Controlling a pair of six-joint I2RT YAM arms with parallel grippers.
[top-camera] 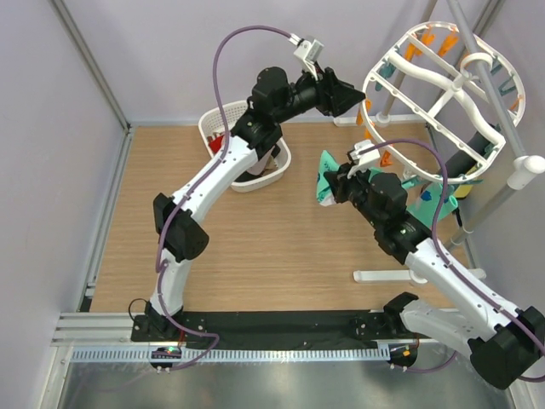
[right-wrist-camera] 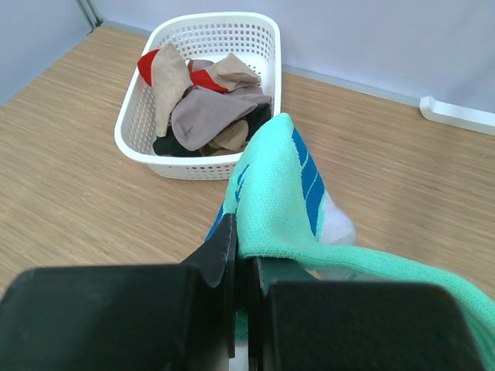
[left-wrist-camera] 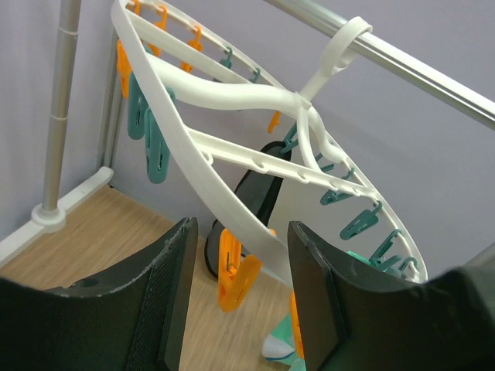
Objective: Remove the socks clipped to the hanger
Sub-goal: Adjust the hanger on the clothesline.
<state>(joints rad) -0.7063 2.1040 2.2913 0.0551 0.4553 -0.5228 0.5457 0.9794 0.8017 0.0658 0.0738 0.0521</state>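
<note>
The white oval hanger (top-camera: 443,94) hangs from a rack bar at the back right, with orange and teal pegs on it; it fills the left wrist view (left-wrist-camera: 232,100). A black sock (left-wrist-camera: 259,189) hangs under it. My left gripper (top-camera: 349,95) is open and empty, raised just left of the hanger's rim, with an orange peg (left-wrist-camera: 236,274) between its fingers in the left wrist view (left-wrist-camera: 240,255). My right gripper (top-camera: 328,183) is shut on a teal sock with blue and white marks (right-wrist-camera: 282,193), held above the table to the left of the hanger.
A white perforated basket (top-camera: 247,153) at the back middle holds several socks (right-wrist-camera: 205,108), red, beige, grey and black. The rack's metal pole (top-camera: 494,85) and its white foot (top-camera: 400,274) stand on the right. More teal fabric (top-camera: 426,200) hangs under the hanger.
</note>
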